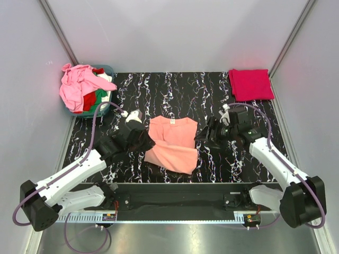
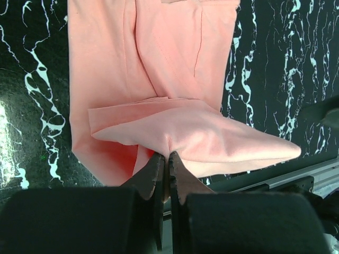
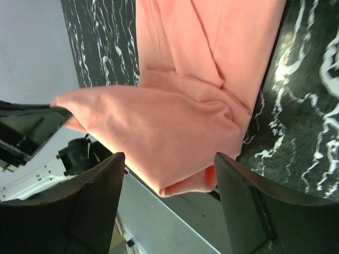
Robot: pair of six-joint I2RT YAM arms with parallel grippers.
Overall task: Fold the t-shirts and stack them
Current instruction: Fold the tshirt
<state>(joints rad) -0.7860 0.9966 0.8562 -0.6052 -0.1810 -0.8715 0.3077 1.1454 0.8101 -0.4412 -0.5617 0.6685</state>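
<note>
A salmon-orange t-shirt lies partly folded in the middle of the black marbled table. My left gripper is shut on its near left hem and lifts that edge; in the left wrist view the fingers pinch the cloth. My right gripper is open just right of the shirt, its fingers apart with the folded corner between and beyond them, not touching. A folded crimson-pink t-shirt lies at the far right corner. Light pink, red, green and white shirts are heaped in a tub at the far left.
The teal tub stands at the far left corner. Grey walls enclose the table on three sides. A metal rail with the arm bases runs along the near edge. Purple cables loop beside each arm.
</note>
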